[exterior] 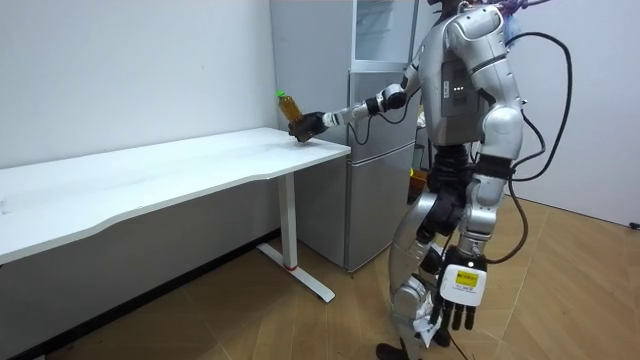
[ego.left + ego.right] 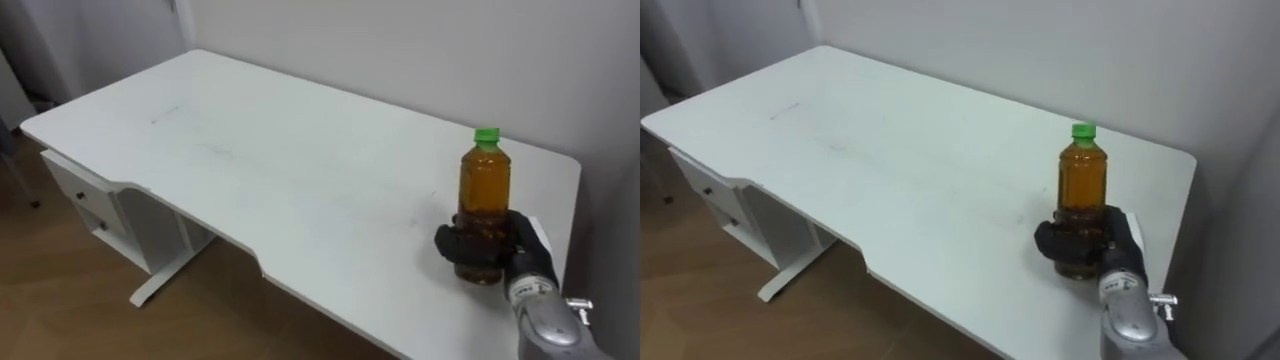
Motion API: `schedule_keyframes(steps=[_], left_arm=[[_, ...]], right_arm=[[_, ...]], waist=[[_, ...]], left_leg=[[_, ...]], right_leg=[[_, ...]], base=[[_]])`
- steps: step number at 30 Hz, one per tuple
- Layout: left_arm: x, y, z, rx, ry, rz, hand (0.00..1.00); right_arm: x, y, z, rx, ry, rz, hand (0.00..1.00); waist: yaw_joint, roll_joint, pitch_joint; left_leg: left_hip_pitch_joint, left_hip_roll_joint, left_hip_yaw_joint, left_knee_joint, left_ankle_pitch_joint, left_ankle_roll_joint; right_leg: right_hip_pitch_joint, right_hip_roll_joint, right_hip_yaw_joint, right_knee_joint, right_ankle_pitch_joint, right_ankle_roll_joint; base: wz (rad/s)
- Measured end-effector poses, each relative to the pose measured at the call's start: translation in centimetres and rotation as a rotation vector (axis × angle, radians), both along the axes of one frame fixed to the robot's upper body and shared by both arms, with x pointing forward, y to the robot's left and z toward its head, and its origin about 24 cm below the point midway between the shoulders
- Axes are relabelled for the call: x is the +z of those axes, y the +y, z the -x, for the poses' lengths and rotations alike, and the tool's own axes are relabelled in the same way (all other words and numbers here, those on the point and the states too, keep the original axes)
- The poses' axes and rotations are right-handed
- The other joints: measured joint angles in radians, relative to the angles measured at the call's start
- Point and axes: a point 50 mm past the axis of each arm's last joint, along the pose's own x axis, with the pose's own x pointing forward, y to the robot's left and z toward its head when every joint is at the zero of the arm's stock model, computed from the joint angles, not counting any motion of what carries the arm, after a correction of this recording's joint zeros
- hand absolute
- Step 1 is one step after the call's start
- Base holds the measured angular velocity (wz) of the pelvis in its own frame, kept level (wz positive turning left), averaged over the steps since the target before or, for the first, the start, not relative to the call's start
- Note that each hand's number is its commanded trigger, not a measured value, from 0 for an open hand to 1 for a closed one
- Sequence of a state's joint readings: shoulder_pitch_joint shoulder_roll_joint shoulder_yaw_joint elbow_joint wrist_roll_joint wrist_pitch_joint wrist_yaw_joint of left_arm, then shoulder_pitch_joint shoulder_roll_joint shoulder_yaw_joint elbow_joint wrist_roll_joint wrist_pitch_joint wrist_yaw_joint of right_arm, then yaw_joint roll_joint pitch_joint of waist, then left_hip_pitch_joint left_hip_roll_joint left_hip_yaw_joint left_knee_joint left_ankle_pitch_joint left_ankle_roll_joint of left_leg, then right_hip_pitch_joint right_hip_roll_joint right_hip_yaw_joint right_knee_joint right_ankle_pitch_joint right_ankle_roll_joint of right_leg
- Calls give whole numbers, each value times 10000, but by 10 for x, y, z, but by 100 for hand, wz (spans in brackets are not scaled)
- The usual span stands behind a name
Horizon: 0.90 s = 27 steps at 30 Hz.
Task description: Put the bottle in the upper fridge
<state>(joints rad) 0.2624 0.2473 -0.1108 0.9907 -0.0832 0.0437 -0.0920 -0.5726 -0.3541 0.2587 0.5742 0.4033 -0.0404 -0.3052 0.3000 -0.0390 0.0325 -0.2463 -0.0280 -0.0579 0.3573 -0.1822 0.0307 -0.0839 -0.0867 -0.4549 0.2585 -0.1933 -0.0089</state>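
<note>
An amber bottle [image 2: 485,190] with a green cap is held tilted near the right end of the white table [image 2: 250,150]. My right hand [image 2: 522,252] comes in from the lower right and its dark fingers are curled round the bottle's lower part. In the room view the bottle [image 1: 288,104] and my right hand [image 1: 306,123] are at the table's end closest to the grey fridge [image 1: 375,150]. My left hand [image 1: 456,316] hangs at my side with relaxed fingers, holding nothing.
I stand past the table's end, in front of the fridge, whose upper compartment [image 1: 382,30] is above shoulder height. A white drawer unit [image 2: 95,200] sits under the table's left part. A wall runs close behind the table.
</note>
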Motion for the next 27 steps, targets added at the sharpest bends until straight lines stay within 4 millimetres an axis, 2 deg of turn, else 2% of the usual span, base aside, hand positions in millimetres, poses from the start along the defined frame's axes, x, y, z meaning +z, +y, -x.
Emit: schedule_keyframes(steps=[1, 2, 6, 8, 11, 12, 13, 14, 18, 20, 27], left_arm=[[0, 1, 1, 96, -21, -27, 0], [0, 2, 2, 239, -45, -56, 0], [1, 6, 15, 835, 34, -162, 0], [1, 8, 28, 1088, 296, -199, 0], [1, 7, 39, 1429, 532, -201, 0], [1, 8, 40, 1537, 535, -215, 0], [2, 9, 42, 1646, 554, -267, 0], [2, 10, 42, 1612, 560, -295, 0], [2, 11, 43, 1478, 663, -322, 0], [1, 10, 40, 1427, 627, -290, 0], [2, 15, 42, 1783, 683, -311, 0]], right_arm=[[0, 4, 6, 245, -194, -87, 100], [0, 8, 13, 477, -379, -44, 100], [16, 24, 26, 1447, -1311, 674, 100], [32, 33, 34, 1993, -2097, 730, 100], [48, 41, 40, 2519, -2833, 623, 100], [51, 42, 42, 2588, -2952, 618, 100], [54, 43, 46, 2711, -3157, 614, 100], [57, 42, 52, 2868, -3337, 589, 100], [66, 40, 60, 3368, -3680, 696, 100], [74, 34, 63, 3375, -3968, 856, 100], [99, 26, 78, 3359, -4945, 1186, 100]], waist=[[-6, -8, -97], [-7, 10, -143], [-310, 91, -211], [-685, 197, -259], [-839, 277, -324], [-899, 271, -324], [-1055, 179, -399], [-1164, 98, -411], [-1524, -71, -422], [-1624, -99, -356], [-1910, -163, -317]], left_leg=[[208, -2, 48, -162, 3, 11], [450, -4, 50, -260, 6, 18], [1078, 15, 263, -526, -1, 28], [1376, 17, 309, -671, -12, 37], [1857, 67, 551, -924, -1, 36], [1909, 65, 561, -953, 2, 31], [1984, 46, 582, -1049, 41, 22], [2093, 47, 681, -1151, 85, 20], [2258, -2, 787, -1217, 92, 19], [2421, 3, 826, -1231, 91, 22], [2777, 73, 1027, -1618, 87, 31]], right_leg=[[111, 3, 106, -25, 2, 11], [309, 3, 144, -48, 5, 20], [797, 4, 359, -198, -5, 67], [1060, 2, 429, -225, -18, 93], [1303, 13, 690, -241, -24, 99], [1380, 11, 689, -267, -35, 102], [1417, 7, 732, -321, -66, 108], [1506, 13, 764, -384, -78, 114], [1581, 32, 951, -424, -126, 136], [1713, 112, 964, -557, -48, 157], [1814, 165, 1282, -588, -23, 179]], base=[[-11], [-11], [-13], [-8], [-27], [-15], [0], [0], [-7], [-7], [-13]])
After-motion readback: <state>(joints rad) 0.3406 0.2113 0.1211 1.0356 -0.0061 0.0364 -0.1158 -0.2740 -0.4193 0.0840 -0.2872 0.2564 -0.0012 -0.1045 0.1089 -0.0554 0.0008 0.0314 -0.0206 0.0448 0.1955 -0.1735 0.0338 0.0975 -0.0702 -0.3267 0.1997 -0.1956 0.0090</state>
